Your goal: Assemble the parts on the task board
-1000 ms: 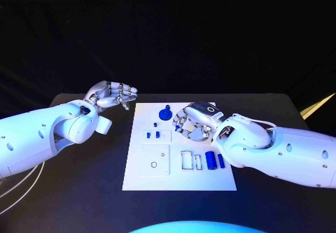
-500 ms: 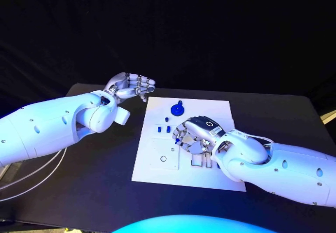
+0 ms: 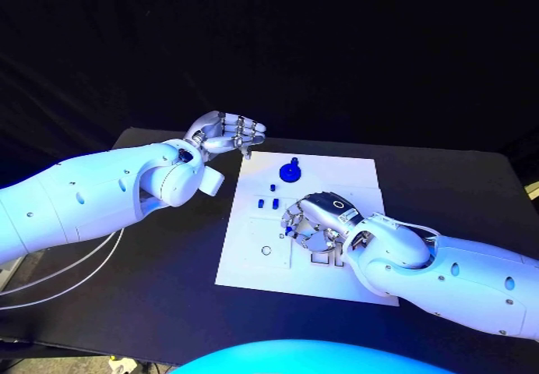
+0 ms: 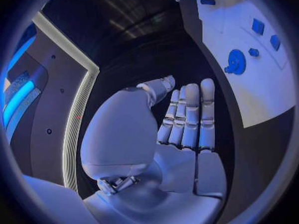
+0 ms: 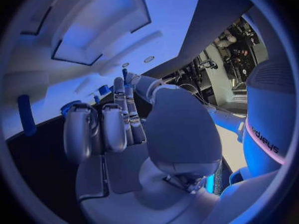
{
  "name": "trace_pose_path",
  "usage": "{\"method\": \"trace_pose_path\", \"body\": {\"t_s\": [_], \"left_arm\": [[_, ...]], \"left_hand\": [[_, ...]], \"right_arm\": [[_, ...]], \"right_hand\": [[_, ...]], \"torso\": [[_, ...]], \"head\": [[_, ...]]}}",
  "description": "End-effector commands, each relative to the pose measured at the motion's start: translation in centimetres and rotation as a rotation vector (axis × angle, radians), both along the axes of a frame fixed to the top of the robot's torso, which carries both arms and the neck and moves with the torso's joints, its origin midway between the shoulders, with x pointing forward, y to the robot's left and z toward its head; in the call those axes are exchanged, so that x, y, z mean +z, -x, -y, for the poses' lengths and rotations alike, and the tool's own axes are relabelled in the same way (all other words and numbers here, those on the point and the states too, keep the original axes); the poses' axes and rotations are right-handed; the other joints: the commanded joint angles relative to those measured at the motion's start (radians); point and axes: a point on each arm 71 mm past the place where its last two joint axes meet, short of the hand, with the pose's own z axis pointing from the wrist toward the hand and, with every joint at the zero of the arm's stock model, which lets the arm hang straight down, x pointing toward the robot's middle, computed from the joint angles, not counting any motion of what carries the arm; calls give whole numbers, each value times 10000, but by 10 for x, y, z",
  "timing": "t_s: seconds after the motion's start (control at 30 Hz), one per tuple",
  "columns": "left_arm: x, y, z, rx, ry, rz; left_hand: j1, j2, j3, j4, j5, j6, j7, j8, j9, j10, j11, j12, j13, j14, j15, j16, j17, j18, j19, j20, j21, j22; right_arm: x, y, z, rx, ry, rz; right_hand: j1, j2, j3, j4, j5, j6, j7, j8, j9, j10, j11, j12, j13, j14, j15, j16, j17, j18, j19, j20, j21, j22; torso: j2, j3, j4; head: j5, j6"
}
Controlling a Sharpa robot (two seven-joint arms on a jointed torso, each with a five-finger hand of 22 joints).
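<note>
The white task board [image 3: 253,269] lies in the middle of the table. A round blue part with a knob [image 3: 292,171] stands at its far end, with small blue pieces [image 3: 267,203] just nearer. My right hand [image 3: 315,225] hovers over the board's near-right slots with its fingers bent downward, and it hides what lies under it. In the right wrist view the right hand [image 5: 124,129] holds a small blue piece, and another blue piece [image 5: 25,114] lies beside it. My left hand [image 3: 228,133] hangs off the board's far-left corner. The left hand [image 4: 184,129] is empty, its fingers straight.
The black table [image 3: 146,296] surrounds the board. A square plate with a round hole [image 3: 266,251] sits in the board's near-left part. The left wrist view shows the board [image 4: 261,84] and the round blue part [image 4: 235,62].
The whole view has shifted. Relative to the board, my right hand has moved nearer, from beside the small pieces to over the near-right slots. The left hand stays by the far-left corner.
</note>
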Motion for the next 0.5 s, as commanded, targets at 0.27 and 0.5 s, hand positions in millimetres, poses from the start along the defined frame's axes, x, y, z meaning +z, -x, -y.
{"method": "trace_pose_path", "body": {"t_s": [0.27,0.5], "left_arm": [[1,0,3,-101,35,-24],[0,0,4,-158,27,-65]], "left_hand": [[-97,37,-54,4,212,104,69,-41,-34,-64,36,134,-72,-69,36,-171,-100,59,-3,-32,-131,-135],[-97,37,-54,4,212,104,69,-41,-34,-64,36,134,-72,-69,36,-171,-100,59,-3,-32,-131,-135]], "right_arm": [[-5,1,-2,-30,11,-66],[-8,1,-5,-53,38,-82]], "right_hand": [[42,497,419,-239,81,113,18,416,364,469,-219,-31,103,605,-88,145,60,-283,321,-49,211,1060],[38,500,424,-246,80,107,23,417,371,469,-216,-35,105,605,-86,152,64,-279,314,-49,197,1048]], "torso": [[10,10,-5],[9,6,-5]], "head": [[79,-70],[119,-108]]}}
